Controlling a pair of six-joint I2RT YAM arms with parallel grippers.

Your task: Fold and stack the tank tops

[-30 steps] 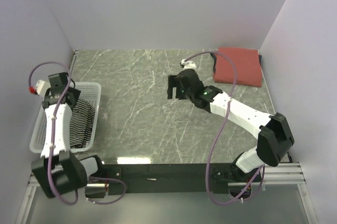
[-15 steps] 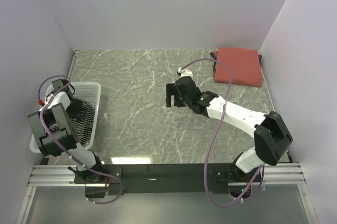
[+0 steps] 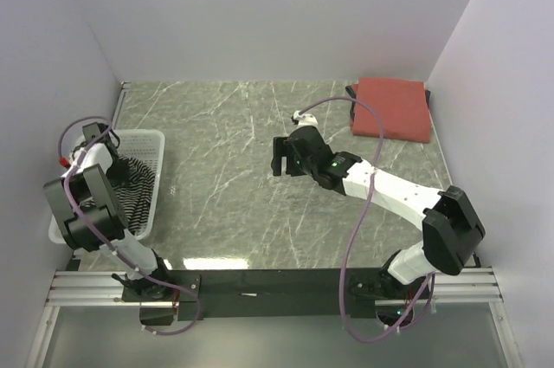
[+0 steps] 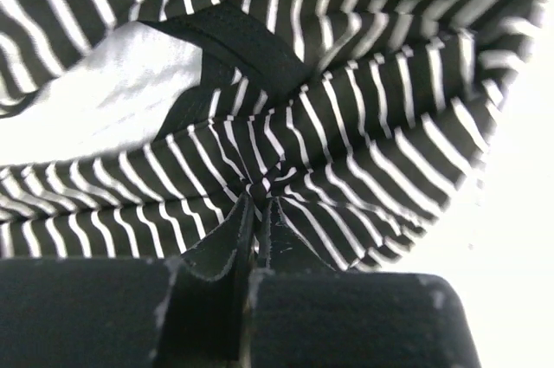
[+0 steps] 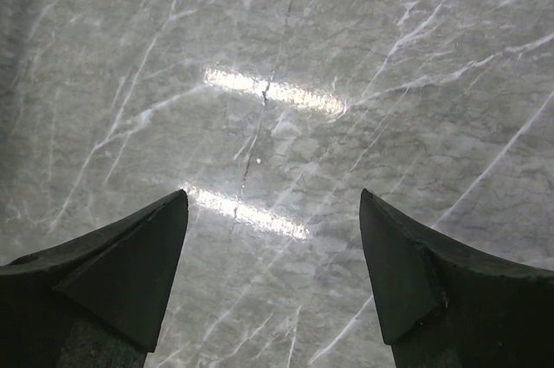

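Observation:
A black-and-white striped tank top [image 3: 132,193] lies crumpled in the white mesh basket [image 3: 158,139] at the left. My left gripper [image 3: 110,163] reaches down into the basket. In the left wrist view its jaws [image 4: 258,205] are shut on a pinch of the striped cloth [image 4: 363,117], which puckers around the fingertips. A rust-red tank top [image 3: 391,108] lies folded at the back right corner. My right gripper [image 3: 279,156] hovers over the middle of the table, open, with only bare marble [image 5: 286,56] between its fingers [image 5: 147,255].
The basket stands against the left wall. Grey marble tabletop [image 3: 225,125] spans the space between the basket and the folded red top. Purple cables loop off both arms. White walls close in the table on three sides.
My left arm has folded down into the basket and its jaws have closed on the striped cloth. The right gripper drifted slightly left, then held still, open.

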